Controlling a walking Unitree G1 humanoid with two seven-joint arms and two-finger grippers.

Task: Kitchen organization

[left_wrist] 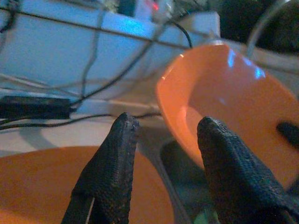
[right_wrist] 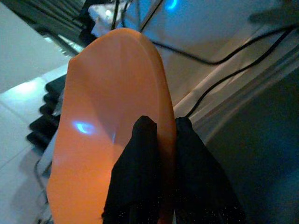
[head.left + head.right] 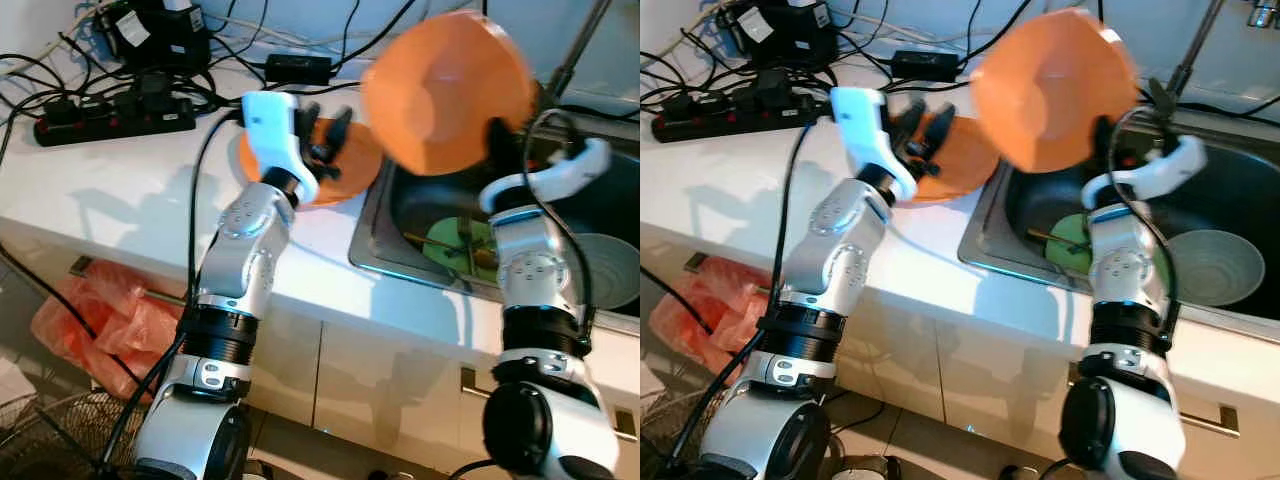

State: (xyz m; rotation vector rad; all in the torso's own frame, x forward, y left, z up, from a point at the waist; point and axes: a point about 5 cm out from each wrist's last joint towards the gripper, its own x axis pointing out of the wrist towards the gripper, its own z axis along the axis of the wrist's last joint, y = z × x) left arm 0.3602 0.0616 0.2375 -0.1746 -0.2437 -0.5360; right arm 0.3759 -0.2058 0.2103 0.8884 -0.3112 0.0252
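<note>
— How far along?
— My right gripper (image 2: 159, 140) pinches the orange bowl (image 3: 445, 90), upper centre, above the sink (image 3: 375, 215). My left gripper (image 1: 163, 154) hangs unclenched over the orange plate (image 3: 350, 165); sink dishes remain

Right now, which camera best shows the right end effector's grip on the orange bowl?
Right wrist view: both fingers pinch the orange bowl at its rim. Eye views show the bowl lifted above the sink; left wrist sees its inside.

Orange plate (image 3: 345, 165) half hidden behind the left wrist, sink (image 3: 420, 215) partly behind the raised orange bowl (image 3: 445, 90).
</note>
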